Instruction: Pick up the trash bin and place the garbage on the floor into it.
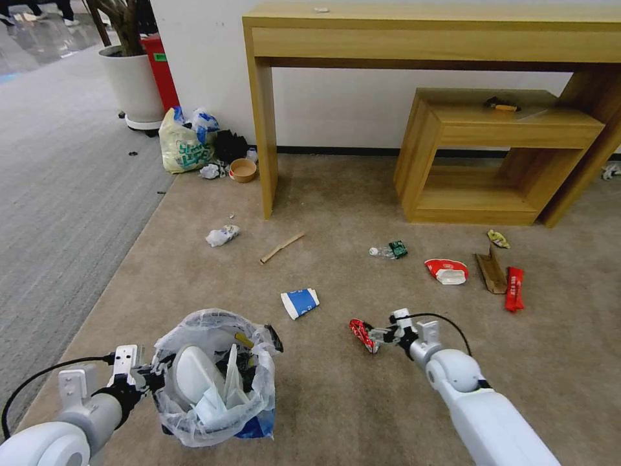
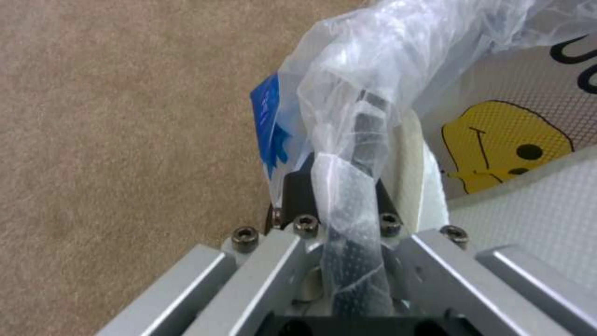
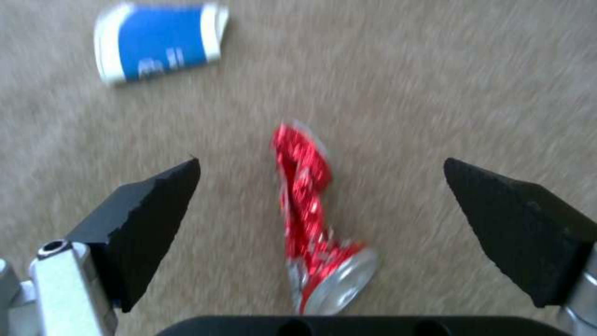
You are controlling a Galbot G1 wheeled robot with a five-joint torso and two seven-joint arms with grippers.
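Note:
The trash bin [image 1: 217, 378], white with a crinkly plastic liner, sits at the lower left of the head view with white slippers [image 1: 194, 375] inside. My left gripper [image 1: 152, 378] is shut on the bin's left rim; the left wrist view shows the gripper [image 2: 339, 186] pinching rim and liner [image 2: 348, 107]. On the beige floor [image 1: 336, 213], my right gripper [image 1: 375, 336] is open, and the crushed red can [image 3: 311, 205] lies between its fingers [image 3: 156, 196], untouched. Other garbage lies beyond: a blue-white cup [image 1: 299, 303], wooden stick [image 1: 281, 247], plastic bottle [image 1: 387, 250], red-white bowl [image 1: 447, 271], cardboard [image 1: 491, 270] and red wrapper [image 1: 515, 288].
A wooden desk [image 1: 427, 32] and a low wooden shelf [image 1: 498, 155] stand against the far wall. A yellowish shopping bag [image 1: 184, 145], a brown bowl [image 1: 243, 170] and a white planter [image 1: 132, 84] sit at the back left. Grey ribbed carpet [image 1: 58, 181] borders the left.

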